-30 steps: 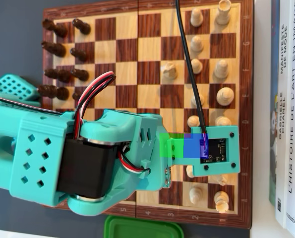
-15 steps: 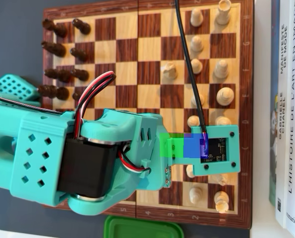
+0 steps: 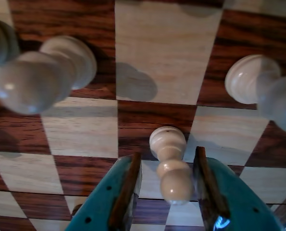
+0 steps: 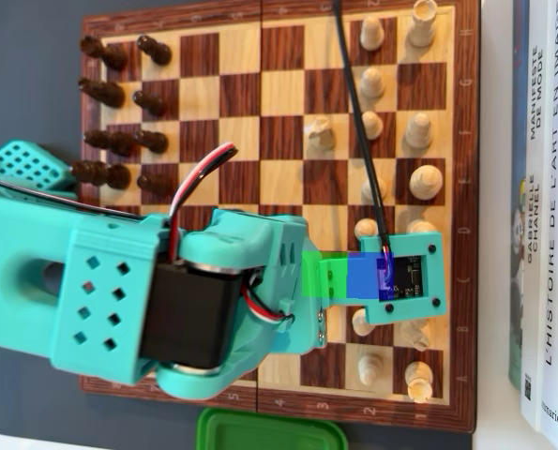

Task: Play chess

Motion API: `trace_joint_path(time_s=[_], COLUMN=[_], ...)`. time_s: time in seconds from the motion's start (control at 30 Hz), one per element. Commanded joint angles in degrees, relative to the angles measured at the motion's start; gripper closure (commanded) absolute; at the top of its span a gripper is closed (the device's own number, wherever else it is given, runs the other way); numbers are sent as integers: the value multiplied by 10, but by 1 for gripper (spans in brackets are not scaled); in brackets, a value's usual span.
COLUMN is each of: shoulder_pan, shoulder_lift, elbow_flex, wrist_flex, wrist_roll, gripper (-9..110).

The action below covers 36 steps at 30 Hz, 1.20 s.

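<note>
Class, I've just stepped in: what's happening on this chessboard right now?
A teal robot arm reaches over a wooden chessboard. In the wrist view its gripper has open jaws on either side of a white pawn, which stands upright on the board with gaps on both sides, so it is not yet gripped. Other white pieces stand nearby, one white knight sits already advanced, and the dark pieces line the overhead view's left edge.

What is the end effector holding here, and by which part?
Nothing is clearly held: the end effector brackets a white pawn near its head, but gaps show on both sides.
</note>
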Motion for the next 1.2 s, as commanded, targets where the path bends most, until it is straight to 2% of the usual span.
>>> trace_joint_path(time_s=[0.0, 0.63, 1.17], shoulder_pan=[0, -1, -2], shoulder_lift=[22, 109, 301], elbow_flex=[-18, 18, 88], wrist_flex=[-2, 4, -4], wrist_roll=[-3, -2, 2], gripper=[85, 85, 88])
